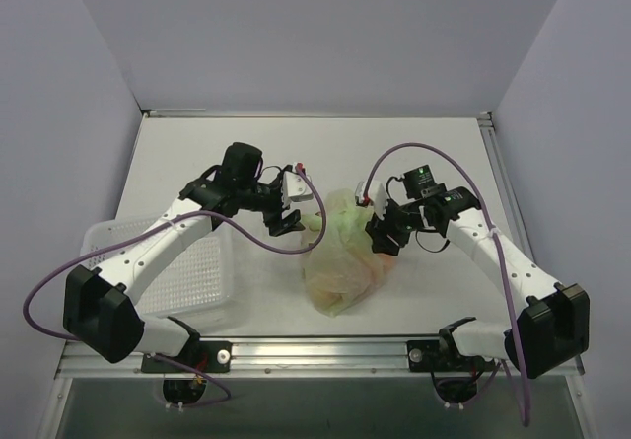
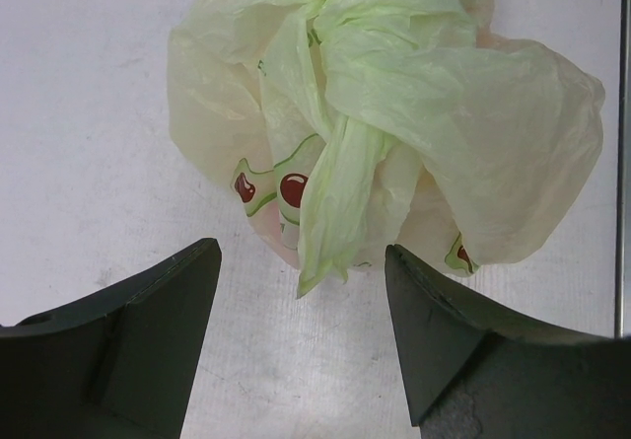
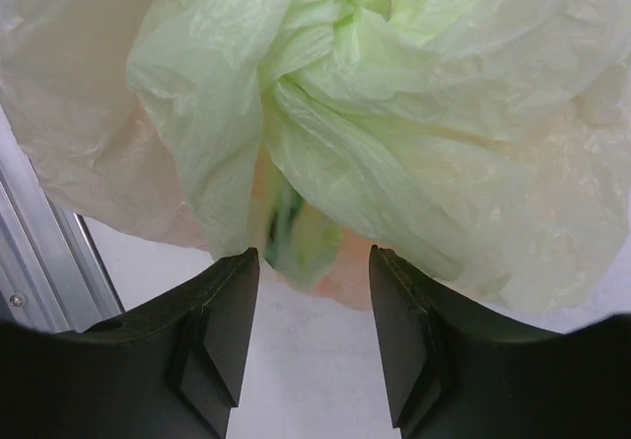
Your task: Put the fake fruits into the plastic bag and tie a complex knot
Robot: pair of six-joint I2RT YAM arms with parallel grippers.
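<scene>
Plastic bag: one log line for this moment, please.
plastic bag: knotted, on table | left gripper: open, empty | right gripper: open, empty

bright, even, diffuse light with soft faint shadows

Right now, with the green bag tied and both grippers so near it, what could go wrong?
1. The knot looks loosely bunched. Its tail points into the gap of the open left gripper, so a tug there might loosen it.
2. The open right gripper has its tips right at the thin film of the plastic bag. Closing or dragging there could snag or tear it.
</scene>
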